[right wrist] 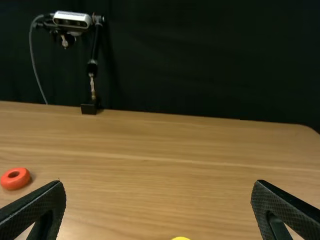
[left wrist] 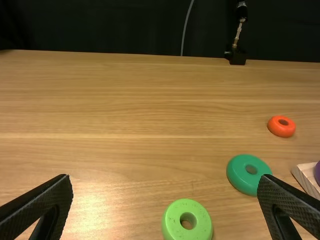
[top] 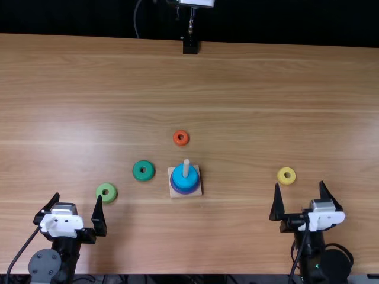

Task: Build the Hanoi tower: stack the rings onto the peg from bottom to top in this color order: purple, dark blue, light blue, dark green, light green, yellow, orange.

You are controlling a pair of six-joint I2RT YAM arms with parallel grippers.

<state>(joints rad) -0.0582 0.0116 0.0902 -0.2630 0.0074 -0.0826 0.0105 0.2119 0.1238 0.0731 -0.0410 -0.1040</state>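
a light wooden base (top: 176, 194) sits around the middle of the table (top: 260, 112), its pale peg (top: 186, 167) upright. a light blue ring (top: 185, 181) is over the peg, above a purple ring (top: 184, 192); i can't tell whether the dark blue one lies between them. the other four rings lie flat on the table, apart from one another: the dark green ring (top: 143, 177) near the base on its left, the light green ring (top: 111, 196) farther left and a bit closer to the near edge, the orange ring (top: 181, 142) just beyond the base, and the yellow ring (top: 281, 176) well off to the right. the left gripper (top: 78, 195) is close to the light green ring, its fingers spread wide with nothing between them. the right gripper (top: 299, 183) also has its fingers wide apart and empty, with the yellow ring near them, a little farther from the near edge. a black stand (top: 190, 46) is at the table's far edge, beyond the orange ring.
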